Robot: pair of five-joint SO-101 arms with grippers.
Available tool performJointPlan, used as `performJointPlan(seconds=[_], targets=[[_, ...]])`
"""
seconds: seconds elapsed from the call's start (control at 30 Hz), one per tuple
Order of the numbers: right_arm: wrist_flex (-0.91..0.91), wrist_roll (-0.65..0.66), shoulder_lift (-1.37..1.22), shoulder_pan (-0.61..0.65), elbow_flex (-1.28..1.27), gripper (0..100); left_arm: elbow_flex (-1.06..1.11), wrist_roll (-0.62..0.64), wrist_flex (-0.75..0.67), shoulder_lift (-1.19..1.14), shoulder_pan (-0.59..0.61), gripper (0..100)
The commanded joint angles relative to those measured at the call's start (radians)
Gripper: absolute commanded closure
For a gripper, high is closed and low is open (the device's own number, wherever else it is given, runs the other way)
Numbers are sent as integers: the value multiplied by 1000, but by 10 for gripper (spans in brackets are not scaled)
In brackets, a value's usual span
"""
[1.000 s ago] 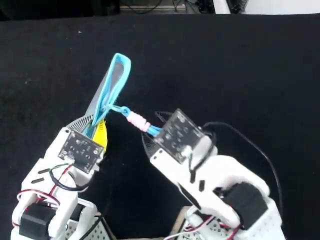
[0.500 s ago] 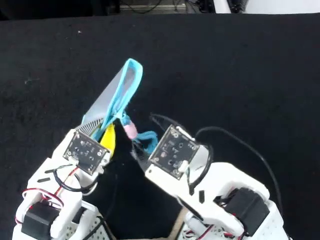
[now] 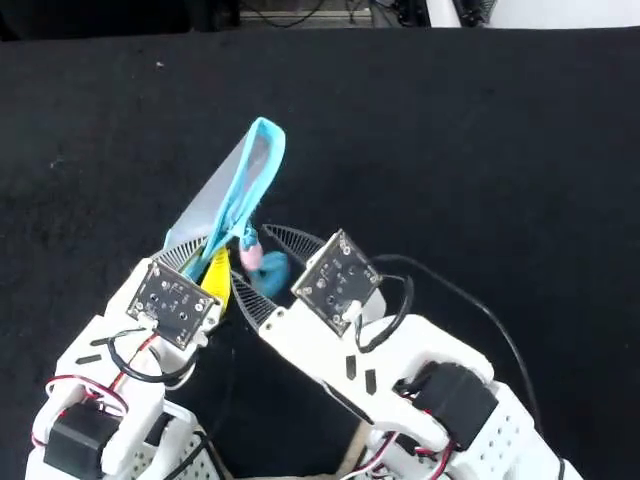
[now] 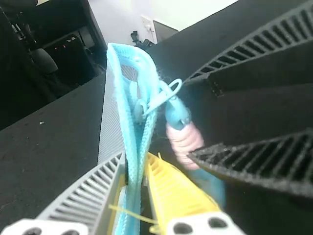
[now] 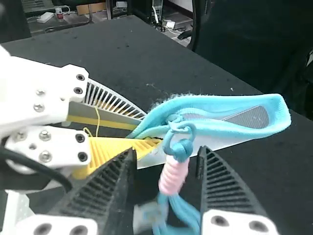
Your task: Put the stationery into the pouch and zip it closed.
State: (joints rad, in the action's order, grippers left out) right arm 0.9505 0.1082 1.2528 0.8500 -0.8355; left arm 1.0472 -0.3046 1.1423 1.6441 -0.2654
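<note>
The pouch (image 3: 235,185) is grey mesh with light blue trim and stands on edge, lifted off the black table. My left gripper (image 3: 205,262), with one grey and one yellow finger, is shut on its near end, as the left wrist view shows (image 4: 134,161). A pink-and-blue zip pull cord (image 3: 252,258) hangs from the zipper at that end. My right gripper (image 3: 268,272) is open, its black fingers on either side of the cord (image 5: 172,177) with gaps showing. The pouch's zipper edge (image 5: 234,117) runs away from both grippers.
The black table (image 3: 480,150) stretches wide beyond and to the right of the pouch. Both arm bases crowd the near edge. Dark furniture and cables stand behind the table's far side.
The right gripper, which held the cord stretched out to the right, has moved back toward the pouch and opened around the now slack cord. The pouch tip swung slightly right.
</note>
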Motion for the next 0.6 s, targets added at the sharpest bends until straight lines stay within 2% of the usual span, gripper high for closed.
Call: performJointPlan(seconds=[0.0,0.33,0.57], targets=[[-52,-11,8,11,12,808,41,17,6,-11,-2,970],[-199,-5,8,0,-84,810,41,17,6,-11,2,970],[-199,-8,10,-120,-84,811,41,17,6,-11,-1,970]])
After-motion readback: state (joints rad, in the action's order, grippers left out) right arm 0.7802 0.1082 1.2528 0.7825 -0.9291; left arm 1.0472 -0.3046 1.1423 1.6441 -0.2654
